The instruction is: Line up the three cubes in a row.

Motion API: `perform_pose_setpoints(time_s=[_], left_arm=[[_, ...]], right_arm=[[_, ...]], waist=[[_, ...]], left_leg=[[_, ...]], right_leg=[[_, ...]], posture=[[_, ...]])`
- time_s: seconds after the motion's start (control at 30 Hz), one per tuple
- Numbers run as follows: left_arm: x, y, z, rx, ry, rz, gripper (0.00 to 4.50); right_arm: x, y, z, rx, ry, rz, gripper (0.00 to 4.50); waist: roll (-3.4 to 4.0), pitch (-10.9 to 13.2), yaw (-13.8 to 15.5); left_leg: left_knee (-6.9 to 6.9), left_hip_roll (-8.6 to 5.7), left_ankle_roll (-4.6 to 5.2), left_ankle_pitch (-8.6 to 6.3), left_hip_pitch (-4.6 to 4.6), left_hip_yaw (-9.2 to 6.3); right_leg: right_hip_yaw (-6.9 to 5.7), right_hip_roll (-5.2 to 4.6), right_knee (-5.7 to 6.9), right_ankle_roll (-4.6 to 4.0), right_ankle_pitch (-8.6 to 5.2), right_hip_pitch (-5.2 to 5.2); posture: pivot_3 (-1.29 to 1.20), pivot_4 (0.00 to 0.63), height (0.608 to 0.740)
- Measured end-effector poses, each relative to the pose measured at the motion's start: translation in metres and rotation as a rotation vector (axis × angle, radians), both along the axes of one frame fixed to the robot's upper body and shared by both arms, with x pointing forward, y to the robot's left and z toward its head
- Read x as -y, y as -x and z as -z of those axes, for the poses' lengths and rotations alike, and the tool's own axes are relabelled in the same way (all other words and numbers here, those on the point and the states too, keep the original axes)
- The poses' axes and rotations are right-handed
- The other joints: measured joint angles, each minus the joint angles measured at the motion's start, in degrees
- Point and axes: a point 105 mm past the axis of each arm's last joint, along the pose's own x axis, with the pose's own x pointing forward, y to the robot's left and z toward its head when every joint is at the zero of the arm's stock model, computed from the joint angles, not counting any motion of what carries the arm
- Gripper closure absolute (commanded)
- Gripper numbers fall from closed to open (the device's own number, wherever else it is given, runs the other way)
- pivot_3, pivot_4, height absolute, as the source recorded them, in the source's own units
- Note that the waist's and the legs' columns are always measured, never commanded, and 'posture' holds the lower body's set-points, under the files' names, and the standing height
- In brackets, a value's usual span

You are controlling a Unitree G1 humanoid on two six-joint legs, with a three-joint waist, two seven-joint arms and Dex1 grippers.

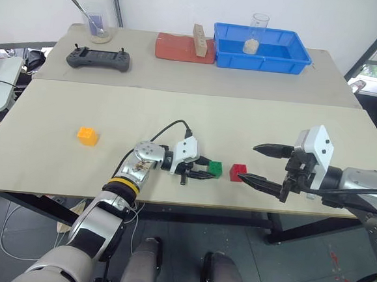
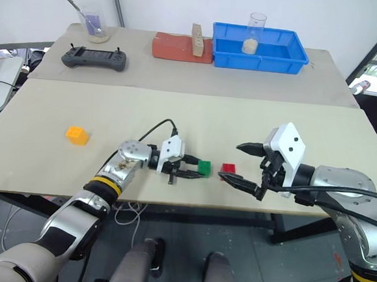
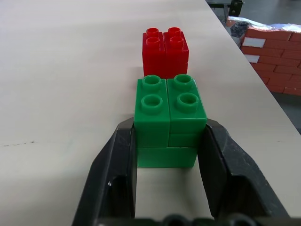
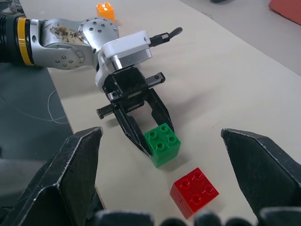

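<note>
The left tool reaches in low over the near edge of the worktop, its two black fingers standing on either side of the green cube; in the left wrist view both pads lie against the cube's side walls, though whether they press or merely touch I cannot tell, and the cube sits flat on the worktop with its studs up. The right tool hangs above the near edge on the other side, released, jaws spread wide with nothing between them, its lower fingertip just beside the red cube and apart from it. The worktop itself is pale and long, with a second worktop butted against its far side carrying a blue bin, a reddish pad, a dark handheld controller, a tan wooden block lying flat, and two clear cups, one inside the bin and one holding a spoon. Green and red cubes stand near each other with a narrow gap between them, close to the near edge. The orange-yellow cube lies well apart from them, off to the robot's left
</note>
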Motion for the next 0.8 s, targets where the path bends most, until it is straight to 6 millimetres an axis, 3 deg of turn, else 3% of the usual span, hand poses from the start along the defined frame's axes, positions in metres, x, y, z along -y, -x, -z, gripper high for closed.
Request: perform_pose_setpoints(time_s=[0.1,0.13,0.3,0.43,0.6,0.73,0.8], left_arm=[[-0.001,0.000,0.002,-0.006,-0.003,-0.005,0.23],[-0.001,0.000,0.002,-0.006,-0.003,-0.007,0.01],[-0.009,0.000,-0.002,-0.013,0.016,-0.050,0.01],[-0.031,-0.004,-0.026,0.005,0.115,-0.208,0.01],[-0.096,-0.008,-0.058,0.134,0.263,-0.657,0.01],[-0.167,0.016,-0.048,0.216,0.296,-1.100,0.01],[-0.193,0.030,-0.043,0.248,0.279,-1.265,0.01]], right_arm=[[0.000,-0.002,0.000,-0.004,-0.010,0.004,0.00],[0.000,-0.003,0.001,-0.007,-0.012,0.006,0.00],[-0.005,-0.005,-0.002,-0.001,-0.014,-0.016,0.00],[-0.014,-0.011,-0.002,-0.002,-0.024,-0.045,0.00],[-0.036,-0.015,-0.014,0.023,-0.086,-0.126,0.00],[-0.051,-0.016,-0.017,0.016,-0.117,-0.190,0.00],[-0.056,-0.018,-0.018,0.008,-0.126,-0.212,0.00]], waist=[[0.00,0.00,0.02],[0.00,0.00,0.02],[0.00,0.00,-0.15],[0.01,0.00,-1.04],[0.02,0.00,-1.46],[0.01,0.00,-1.52],[0.01,0.01,-1.14]], left_leg=[[0.00,0.00,0.01,0.00,0.00,0.00],[0.00,0.00,0.01,0.01,0.00,0.00],[-0.01,0.01,0.02,0.01,0.00,0.00],[-0.03,0.05,0.03,0.02,0.00,-0.05],[-0.04,0.07,0.04,0.02,0.03,-0.11],[-0.04,0.09,-0.03,-0.03,0.03,-0.07],[-0.04,0.10,-0.42,-0.27,0.03,-0.06]], right_leg=[[0.00,0.00,0.00,0.00,0.00,0.00],[0.00,0.00,0.01,0.00,0.00,0.00],[0.00,0.00,0.02,0.00,0.00,-0.01],[0.02,0.01,0.09,-0.02,0.00,-0.05],[0.03,0.06,0.11,-0.04,-0.03,-0.03],[0.04,0.03,0.07,-0.05,0.00,-0.05],[-0.03,0.03,0.08,-0.07,0.00,-0.11]], posture=[[0.00,0.150,0.740],[0.00,0.150,0.740],[0.00,0.150,0.740],[0.00,0.150,0.740],[0.00,0.150,0.740],[0.00,0.150,0.740],[0.00,0.150,0.740]])
